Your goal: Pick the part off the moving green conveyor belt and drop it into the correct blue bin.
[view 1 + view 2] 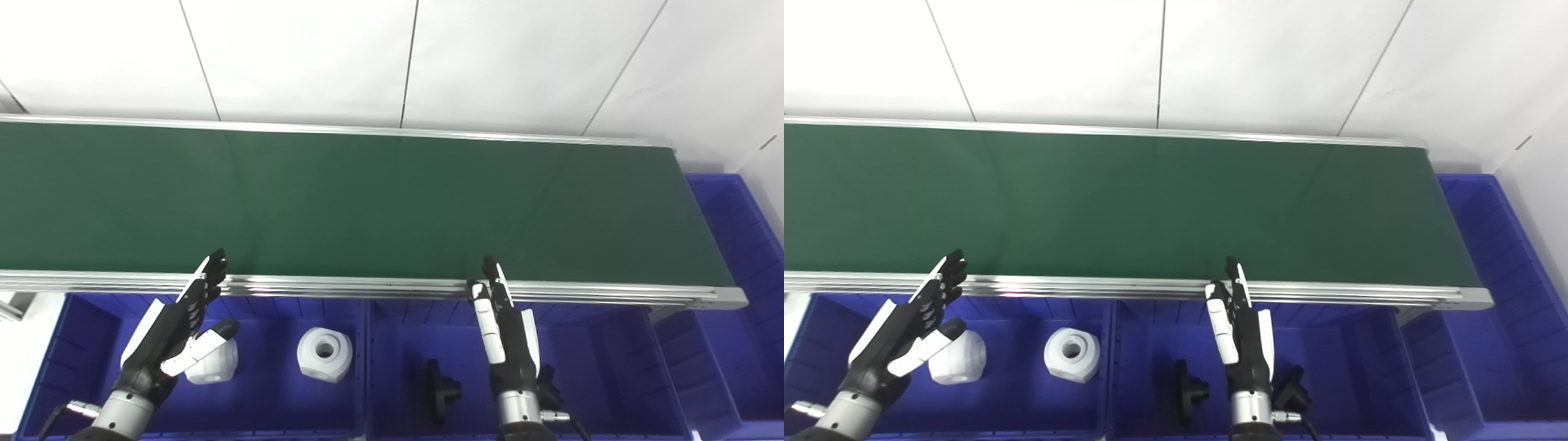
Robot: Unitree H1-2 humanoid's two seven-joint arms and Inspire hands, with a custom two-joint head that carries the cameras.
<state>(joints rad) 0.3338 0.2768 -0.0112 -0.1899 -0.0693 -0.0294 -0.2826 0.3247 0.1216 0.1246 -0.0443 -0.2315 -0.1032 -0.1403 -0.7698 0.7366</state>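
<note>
The green conveyor belt (pixel 367 202) runs across the view and carries no part that I can see. My left hand (pixel 177 327) is open and empty, held above the left blue bin (pixel 79 343), fingers reaching to the belt's near rail. My right hand (pixel 505 324) is open and empty, fingers straight, above the middle blue bin (pixel 612 361). Two white parts (pixel 324 354) (pixel 214 362) lie in the left bin; the left one is partly hidden by my thumb. A black part (pixel 441 392) lies in the middle bin, and another black part (pixel 1291 384) shows beside my right wrist.
A third blue bin (pixel 741 257) stands at the right end of the belt. An aluminium rail (pixel 367 286) edges the belt's near side, just above the bins. A white tiled wall (pixel 392 55) is behind the belt.
</note>
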